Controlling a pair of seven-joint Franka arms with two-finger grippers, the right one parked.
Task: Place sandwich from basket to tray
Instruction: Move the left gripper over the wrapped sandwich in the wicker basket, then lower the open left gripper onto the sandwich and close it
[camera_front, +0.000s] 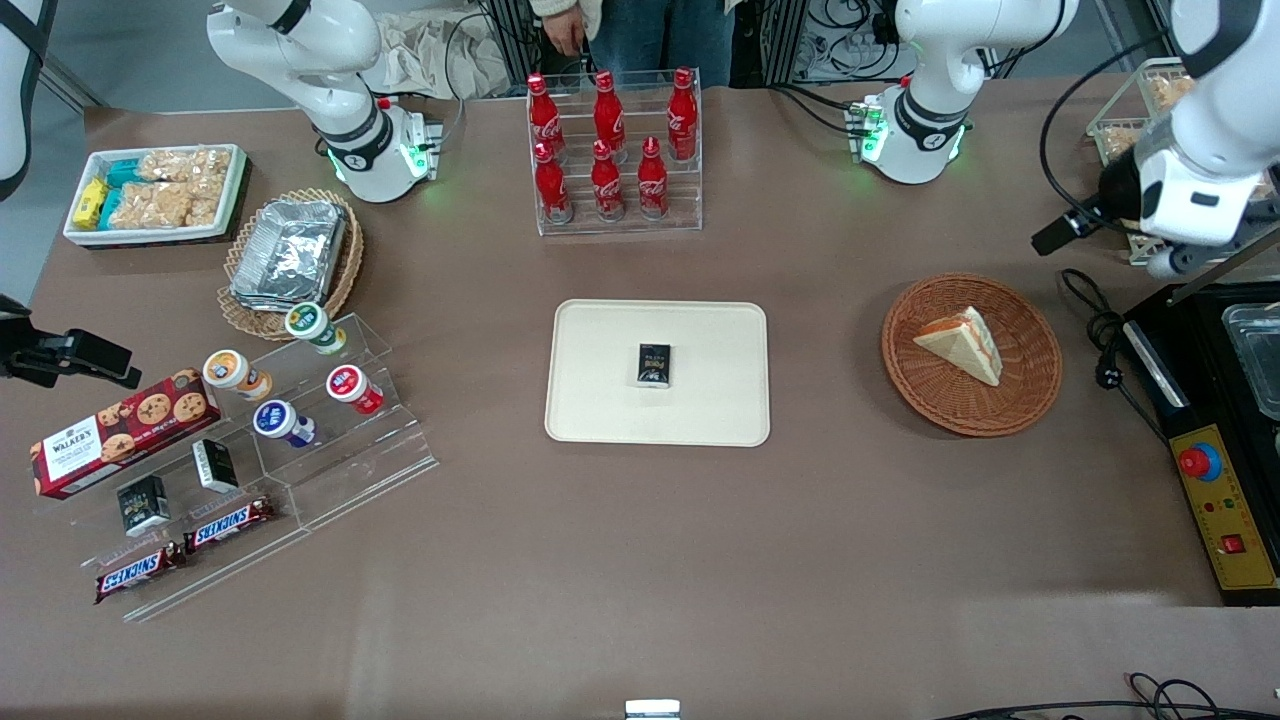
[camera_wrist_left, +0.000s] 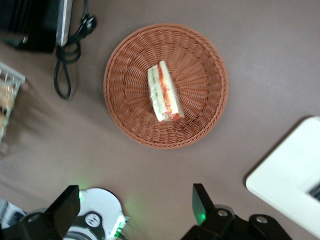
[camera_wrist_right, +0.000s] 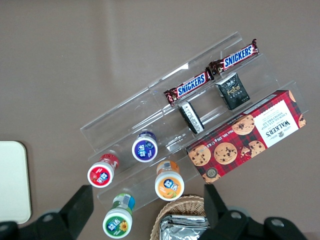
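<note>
The sandwich (camera_front: 962, 342) (camera_wrist_left: 164, 91), a pale bread wedge with orange-red and green filling, lies in the round reddish-brown basket (camera_front: 1030, 405) (camera_wrist_left: 125, 117) toward the working arm's end of the table. The cream tray (camera_front: 600, 400) (camera_wrist_left: 285, 175) sits at the table's middle, with a small black packet (camera_front: 655, 364) on it. My gripper (camera_front: 1168, 262) (camera_wrist_left: 134, 205) hangs open and empty, high above the table, a little farther from the front camera than the basket. Its dark fingers (camera_wrist_left: 200, 202) stand wide apart, well clear of the sandwich.
A black control box (camera_front: 1215, 500) with a red button and a looped cable (camera_front: 1100, 340) (camera_wrist_left: 65, 70) lie beside the basket. The arm's base (camera_front: 915, 130) (camera_wrist_left: 95, 215) stands close by. A rack of cola bottles (camera_front: 614, 150) stands farther back from the tray.
</note>
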